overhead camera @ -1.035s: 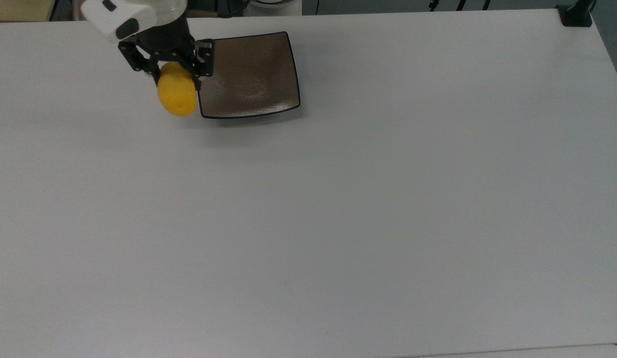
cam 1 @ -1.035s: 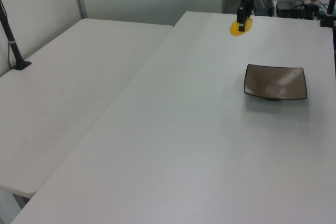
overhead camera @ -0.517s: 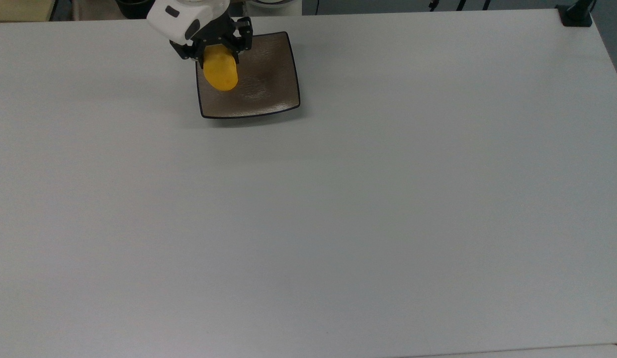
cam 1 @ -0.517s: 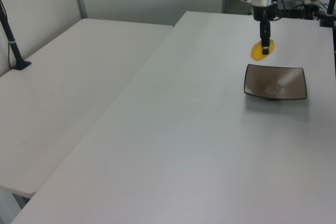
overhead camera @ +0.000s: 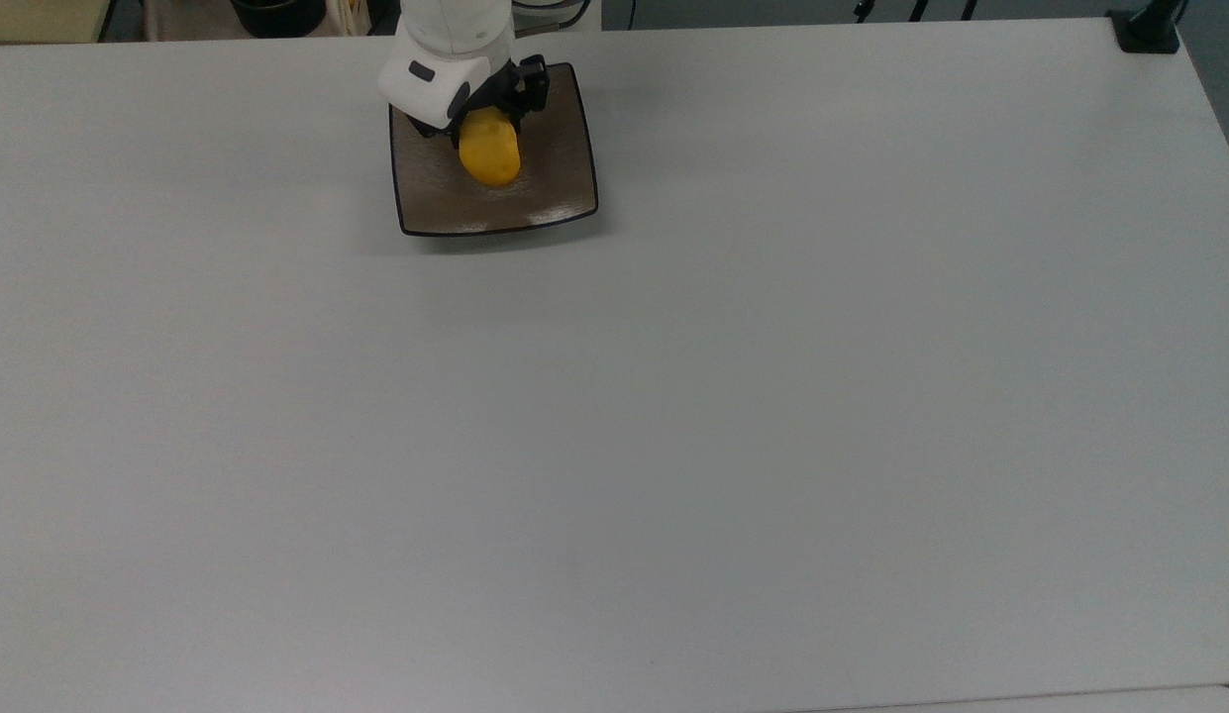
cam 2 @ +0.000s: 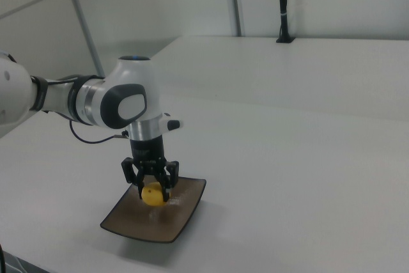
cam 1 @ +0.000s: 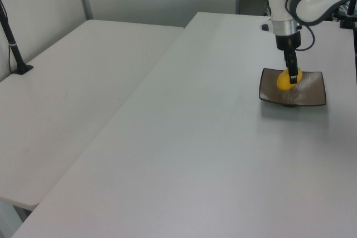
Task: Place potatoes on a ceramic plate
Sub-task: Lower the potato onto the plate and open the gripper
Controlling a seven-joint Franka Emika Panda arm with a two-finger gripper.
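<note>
Arm: white Panda, forearm reaching in over the tabletop (overhead camera: 673,396), wrist turned straight down, gripper (cam 2: 152,191) pointing vertically at the ceramic plate (overhead camera: 555,203).
Gripper: black fingers (cam 2: 167,180) closed around the potato (overhead camera: 490,153), clasping its upper part.
Potato: single yellow oval lump, directly beneath the gripper, protruding below the fingertips, low over the plate's middle; contact with the plate surface cannot be told.
Ceramic plate: square, brown-grey, black-rimmed, flat on the tabletop directly under the gripper.
</note>
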